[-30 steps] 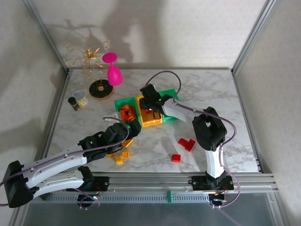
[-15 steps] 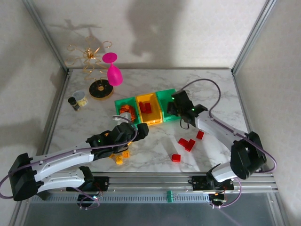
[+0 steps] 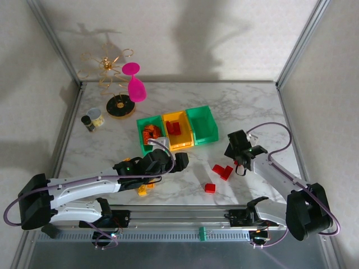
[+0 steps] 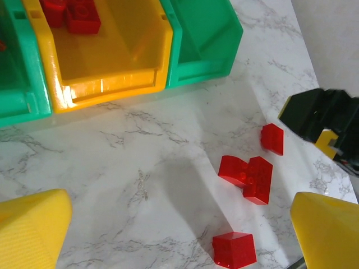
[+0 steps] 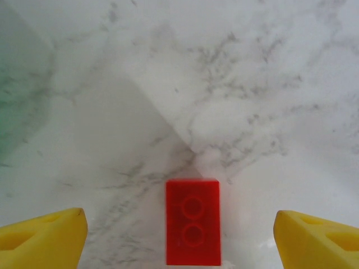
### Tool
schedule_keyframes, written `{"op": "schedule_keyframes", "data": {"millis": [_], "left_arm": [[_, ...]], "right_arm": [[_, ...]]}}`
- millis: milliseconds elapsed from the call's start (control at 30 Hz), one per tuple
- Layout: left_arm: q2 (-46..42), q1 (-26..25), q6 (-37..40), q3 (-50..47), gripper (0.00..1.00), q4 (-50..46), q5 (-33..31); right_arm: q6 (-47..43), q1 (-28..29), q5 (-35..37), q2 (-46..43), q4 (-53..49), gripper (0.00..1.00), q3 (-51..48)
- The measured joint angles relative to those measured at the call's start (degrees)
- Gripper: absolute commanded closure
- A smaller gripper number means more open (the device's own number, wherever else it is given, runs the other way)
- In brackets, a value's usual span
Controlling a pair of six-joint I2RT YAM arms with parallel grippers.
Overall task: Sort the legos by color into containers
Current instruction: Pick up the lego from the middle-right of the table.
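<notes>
Roughly halfway, by the look of it. The left green rectangular plastic bin (image 4: pixel 22 103) holds a heap of orange studded bricks (image 3: pixel 150 133), and the yellow-orange rectangular plastic bin (image 4: pixel 106 89) beside it has a few red bricks (image 4: pixel 78 14) in its far end. The right green plastic bin (image 4: pixel 196 70) has nothing in it. All three stand touching in a row on the white marble-patterned table (image 3: pixel 112 145), around its middle and somewhat toward the far edge.

Left to sort, as far as I can judge:

- A small red two-stud plastic brick (image 5: pixel 192 221) lies flat on the table, right of centre.
- A joined cluster of red bricks (image 4: pixel 249 176) and a single red brick (image 4: pixel 234 249) lie nearer the near edge.
- A few yellow and orange pieces (image 3: pixel 143 190) sit by the near edge, partly hidden under the left arm.

The right gripper (image 3: pixel 238 152) hangs over the two-stud brick with its yellow fingers (image 5: pixel 42 241) spread wide to either side, not touching it. The left gripper (image 3: pixel 178 161) sits just in front of the bins, spread wide with nothing between its fingers (image 4: pixel 28 230).
</notes>
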Motion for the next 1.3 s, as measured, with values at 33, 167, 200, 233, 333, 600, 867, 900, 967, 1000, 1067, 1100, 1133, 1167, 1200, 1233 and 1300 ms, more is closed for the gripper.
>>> {"op": "schedule_keyframes", "data": {"millis": [33,167,200,233,333,600,867,900,967,1000,1067,1100,1133,1167,1200,1233,1300], "left_arm": [[0.00,-0.11,0.02,0.00,0.00,0.00,0.04],[0.00,-0.44,0.02,0.00,0.00,0.02,0.07],[0.00,-0.44,0.02,0.00,0.00,0.02,0.09],[0.00,-0.44,0.02,0.00,0.00,0.02,0.09],[0.00,-0.44,0.00,0.00,0.00,0.02,0.09],[0.00,-0.44,0.00,0.00,0.00,0.02,0.07],[0.42,-0.44,0.00,0.00,0.00,0.02,0.04],[0.63,-0.44,0.00,0.00,0.00,0.02,0.04],[0.83,-0.44,0.00,0.00,0.00,-0.02,0.04],[0.83,-0.44,0.00,0.00,0.00,-0.02,0.02],[0.83,-0.44,0.00,0.00,0.00,-0.02,-0.02],[0.81,-0.44,0.00,0.00,0.00,-0.04,-0.04],[0.76,-0.44,0.00,0.00,0.00,-0.04,-0.17],[0.68,-0.44,0.00,0.00,0.00,-0.13,-0.42],[0.46,-0.44,-0.02,0.00,0.00,-0.39,-0.94],[0.20,-0.44,0.00,0.00,0.00,-0.68,-1.38],[-0.90,-0.42,-0.04,0.00,0.00,-1.38,-2.21]], "right_arm": [[0.24,-0.02,-0.04,0.24,0.22,0.21,-0.57],[0.17,-0.11,-1.38,1.97,3.19,0.33,-2.73],[-0.02,-0.11,-1.81,2.69,4.09,0.35,-3.17],[-0.20,-0.13,-2.14,3.32,4.70,0.38,-3.41],[-0.63,-0.85,-3.34,5.20,6.78,0.41,-3.72],[-2.36,-1.73,-4.31,7.48,9.42,0.55,-3.85],[-4.52,-1.73,-4.59,7.65,10.14,0.70,-3.82],[-4.76,-1.73,-4.59,7.65,10.14,0.71,-3.80],[-5.18,-1.70,-4.66,7.65,9.90,0.72,-3.63],[-5.57,-1.70,-4.72,7.65,9.51,0.72,-3.41],[-6.38,-1.55,-4.83,7.65,8.46,0.73,-2.45],[-6.62,-1.27,-4.72,7.65,7.72,0.73,-1.57],[-6.73,-0.79,-4.44,7.65,7.06,0.73,-0.55],[-6.86,-0.07,-4.17,7.65,6.36,0.73,0.70],[-7.04,0.94,-3.74,7.65,5.64,0.72,2.23],[-7.17,2.01,-3.30,7.65,5.07,0.72,3.72],[-7.67,4.46,-2.86,7.67,4.33,0.72,7.04]]}}
